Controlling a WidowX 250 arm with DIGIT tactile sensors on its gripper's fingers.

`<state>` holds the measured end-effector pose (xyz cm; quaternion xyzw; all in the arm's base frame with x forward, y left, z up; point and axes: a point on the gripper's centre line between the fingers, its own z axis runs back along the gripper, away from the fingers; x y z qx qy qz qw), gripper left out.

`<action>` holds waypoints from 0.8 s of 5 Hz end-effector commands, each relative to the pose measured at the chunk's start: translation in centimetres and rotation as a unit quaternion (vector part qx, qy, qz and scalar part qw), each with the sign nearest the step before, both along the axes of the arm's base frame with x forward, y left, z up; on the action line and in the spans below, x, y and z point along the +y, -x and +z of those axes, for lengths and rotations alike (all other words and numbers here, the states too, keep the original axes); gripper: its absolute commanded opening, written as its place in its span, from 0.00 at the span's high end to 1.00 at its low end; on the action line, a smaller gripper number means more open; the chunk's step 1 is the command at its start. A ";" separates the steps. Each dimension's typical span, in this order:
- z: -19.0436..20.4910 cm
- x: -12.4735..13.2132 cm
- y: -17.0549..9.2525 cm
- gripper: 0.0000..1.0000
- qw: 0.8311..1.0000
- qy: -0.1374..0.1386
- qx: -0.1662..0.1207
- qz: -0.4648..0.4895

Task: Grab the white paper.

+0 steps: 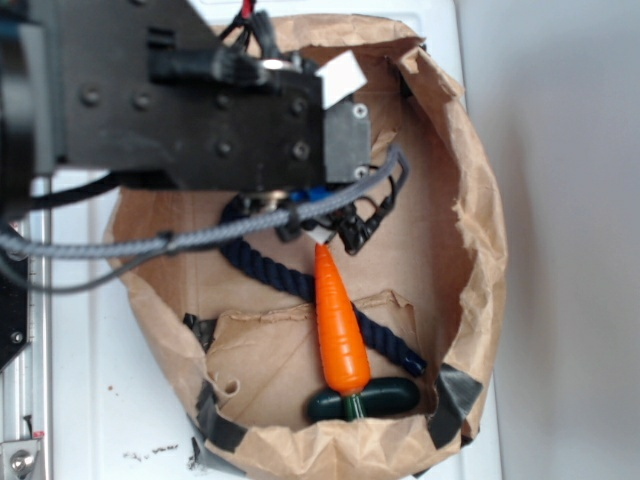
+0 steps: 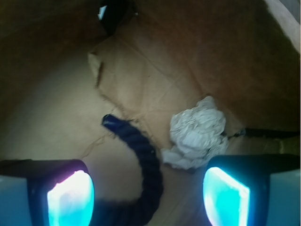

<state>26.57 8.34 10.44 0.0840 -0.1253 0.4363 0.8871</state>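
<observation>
The white paper (image 2: 197, 133) is a crumpled off-white wad lying on the brown bag floor, seen in the wrist view just ahead of my right finger. My gripper (image 2: 148, 195) is open, its two glowing cyan pads (image 2: 70, 200) far apart with nothing held. A dark blue rope (image 2: 143, 157) curves between the pads, left of the wad. In the exterior view the arm hides the paper, and the gripper (image 1: 350, 225) hangs over the upper part of the bag.
A large brown paper bag (image 1: 480, 230) walls the scene all round. Inside it lie an orange carrot (image 1: 338, 320) with a dark green stem end (image 1: 362, 402) and the dark blue rope (image 1: 270, 265). A torn brown paper flap (image 1: 270, 350) covers only the front part of the bag floor.
</observation>
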 end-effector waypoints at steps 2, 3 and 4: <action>1.7 0.9 1.8 0.00 1.000 0.002 0.021 0.018; 3.6 -0.5 5.6 0.00 0.996 0.081 -0.031 0.038; 2.9 -0.7 5.7 0.00 0.985 0.084 -0.059 0.141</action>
